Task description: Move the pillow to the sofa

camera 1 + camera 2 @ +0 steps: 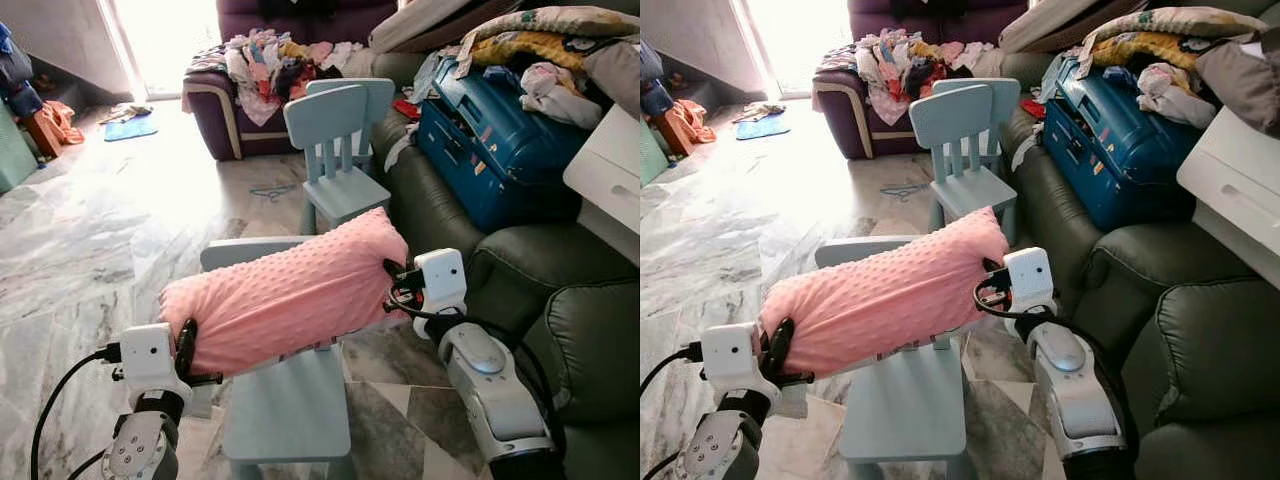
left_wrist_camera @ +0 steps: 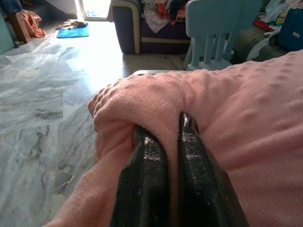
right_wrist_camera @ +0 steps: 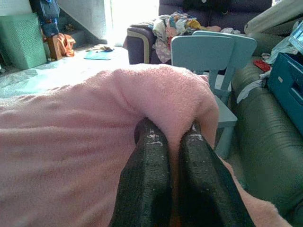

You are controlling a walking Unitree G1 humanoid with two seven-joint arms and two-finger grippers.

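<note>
Colours & patterns as I see them, head + wrist cams

Pillow mid-frame: pink w/ a dotted bumpy texture; I see black fingers of left gripper & right gripper pinched into it, wrist housings white, arms silver. Chair under it & chair behind: pale blue. Floor left side: grey-white marble w/ darker veins. Sofa right: dark green. Suitcase upper right: deep blue. Armchair top centre: purple w/ cream trim, mixed-colour clothes heap on it. Mat upper left: blue. Bag far left: orange.
</note>
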